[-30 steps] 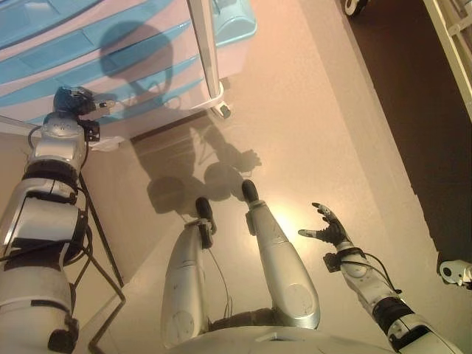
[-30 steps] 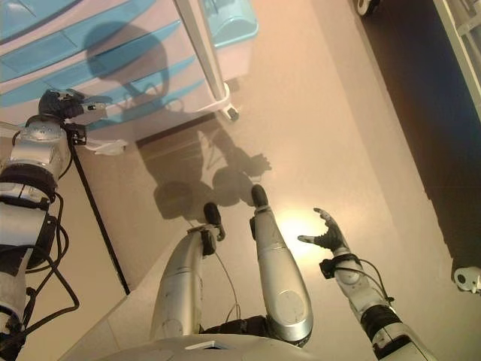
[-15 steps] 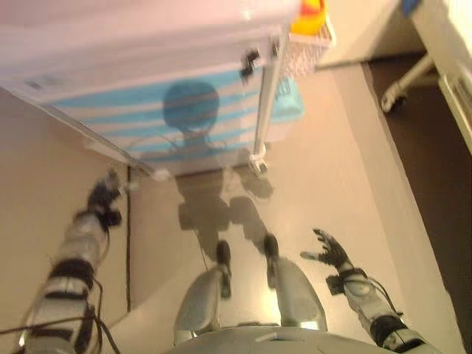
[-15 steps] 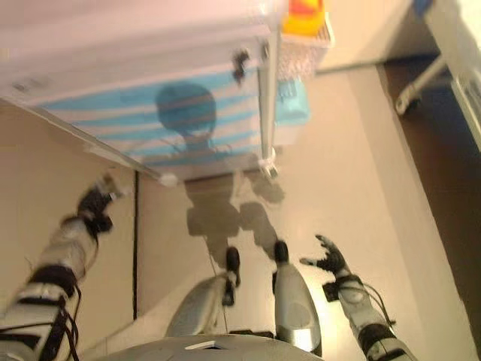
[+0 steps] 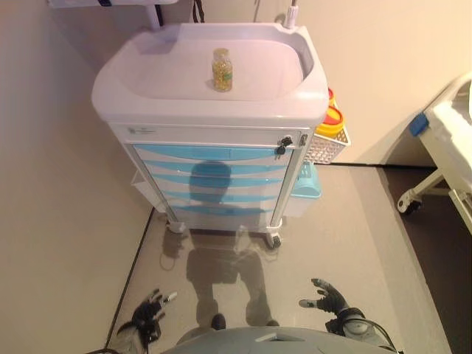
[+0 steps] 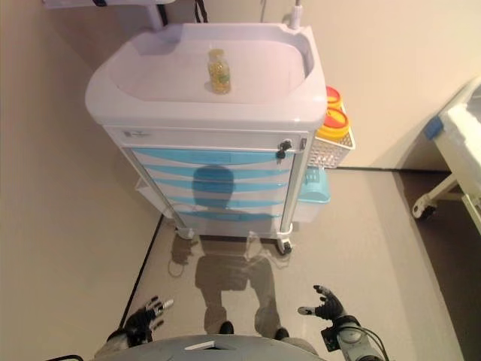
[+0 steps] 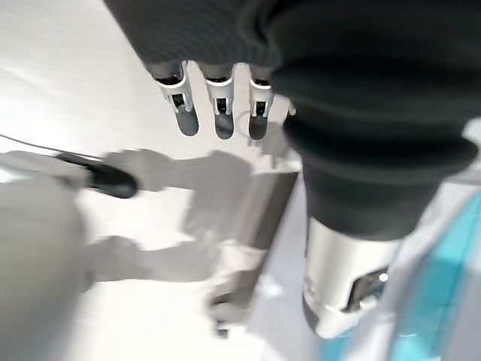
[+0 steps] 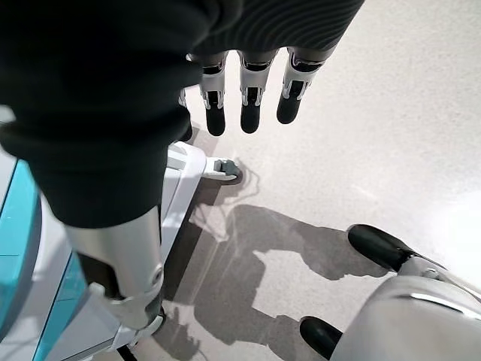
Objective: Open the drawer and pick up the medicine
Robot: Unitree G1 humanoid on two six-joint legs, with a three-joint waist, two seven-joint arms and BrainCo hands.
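Cart (image 5: 147,88) close ahead, drawers (image 5: 210,181) all closed; medicine bottle (image 5: 222,70) sits on cart top. Left hand (image 5: 147,316) and right hand (image 5: 326,299) low near, fingers spread, empty, likely pre-approach.

Yellow bin (image 5: 333,121) in side basket (image 5: 323,144).

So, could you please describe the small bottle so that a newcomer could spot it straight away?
Find the white cart with blue drawers against the wall. On its recessed top tray stands a small bottle, upright, near the middle. It is the only thing on that top, clear, with yellowish contents; the yellow containers hang in a side basket instead.
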